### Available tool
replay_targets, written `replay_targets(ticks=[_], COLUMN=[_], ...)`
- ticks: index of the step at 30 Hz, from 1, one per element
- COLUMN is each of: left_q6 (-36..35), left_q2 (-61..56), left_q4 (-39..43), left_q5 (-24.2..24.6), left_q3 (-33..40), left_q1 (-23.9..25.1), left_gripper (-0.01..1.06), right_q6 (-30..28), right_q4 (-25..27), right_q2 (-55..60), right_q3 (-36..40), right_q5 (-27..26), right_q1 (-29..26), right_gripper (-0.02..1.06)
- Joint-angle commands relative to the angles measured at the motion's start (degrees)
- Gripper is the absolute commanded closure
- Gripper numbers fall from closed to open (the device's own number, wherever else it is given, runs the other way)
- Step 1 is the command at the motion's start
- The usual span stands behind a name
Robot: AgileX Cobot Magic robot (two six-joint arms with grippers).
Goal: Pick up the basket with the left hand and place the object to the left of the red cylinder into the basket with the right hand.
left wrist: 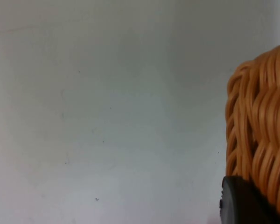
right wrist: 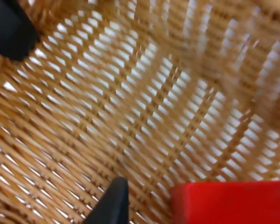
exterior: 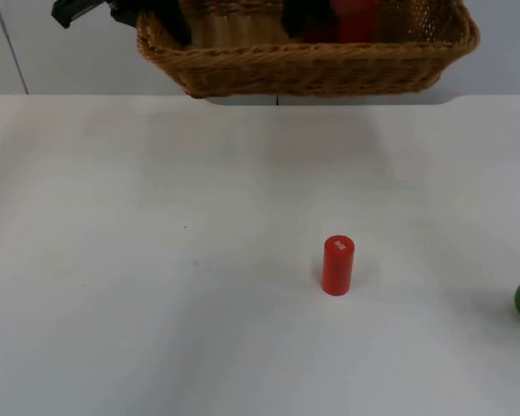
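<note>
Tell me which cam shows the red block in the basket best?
Right wrist view: the red block sits close up, flat-faced, against the basket weave beside the right gripper. Top view shows just a red patch behind the basket rim. Left wrist view gives the basket's outer wall at the left gripper.

Left arm: matte black housing, angular edges, seen at the left pincer (exterior: pixel 169 22). One black fingertip (left wrist: pixel 245 203) has a rounded, smooth, slightly glossy end. Right pincer (exterior: pixel 308 17): black too; one fingertip (right wrist: pixel 109 203) tapers to a narrow point, the second is blunter and wider, dull finish.
</note>
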Motion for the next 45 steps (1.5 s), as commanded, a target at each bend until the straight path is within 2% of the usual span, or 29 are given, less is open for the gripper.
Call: replay_targets(ticks=[1, 5, 10, 12, 14, 16, 17, 20, 21, 25, 30, 45], left_q6=[0.0, 0.5, 1.3, 1.5, 2.1, 2.4, 2.4, 2.4, 2.4, 2.6, 2.6, 4.3], left_q2=[-0.3, -0.3, -0.3, -0.3, -0.3, -0.3, -0.3, -0.3, -0.3, -0.3, 0.1, 7.8], left_q4=[-2.8, -2.8, -2.5, -2.5, -2.5, -2.5, -2.5, -2.5, -2.5, -2.5, -2.1, -1.8], left_q5=[-0.9, -0.9, -0.9, -0.9, -0.9, -0.9, -0.9, -0.9, -0.9, -0.9, -0.9, -0.9], left_q3=[-0.2, -0.2, -0.2, -0.2, -0.2, -0.2, -0.2, -0.2, -0.2, -0.2, -0.2, -0.2], left_q1=[-0.1, -0.1, -0.1, -0.1, -0.1, -0.1, -0.1, -0.1, -0.1, -0.1, -0.1, 0.0], left_gripper=[1.05, 1.05, 1.05, 1.05, 1.05, 1.05, 1.05, 1.05, 1.05, 1.05, 1.05, 1.05], right_q6=[0.1, 0.2, 2.4, 2.5, 3.4, 3.9, 3.9, 3.9, 3.9, 5.3, 5.6, 7.8], right_q4=[-0.2, -0.7, -1.7, -1.7, -1.7, -1.7, -1.7, -1.7, -1.7, -1.7, -1.7, -1.7], right_q2=[-4.2, -10.5, -22.0, -24.0, -29.8, -36.1, -36.1, -46.0, -46.0, -58.8, -66.3, -64.1], right_q3=[-0.5, -0.5, -0.3, 0.7, 4.9, 12.5, 12.5, 24.2, 24.2, 38.4, 45.4, 45.6], right_q5=[0.3, 2.7, 9.9, 10.6, 9.8, 7.1, 7.1, 5.5, 5.5, 2.6, -1.6, -1.3], right_q1=[-0.2, -0.2, -0.2, -0.2, -0.2, -0.2, -0.2, -0.2, -0.2, -0.2, -0.2, -0.2], right_gripper=[0.0, 0.0, 0.0, 0.0, 0.0, 0.0, 0.0, 0.0, 0.0, 0.0, 0.0, 0.0])
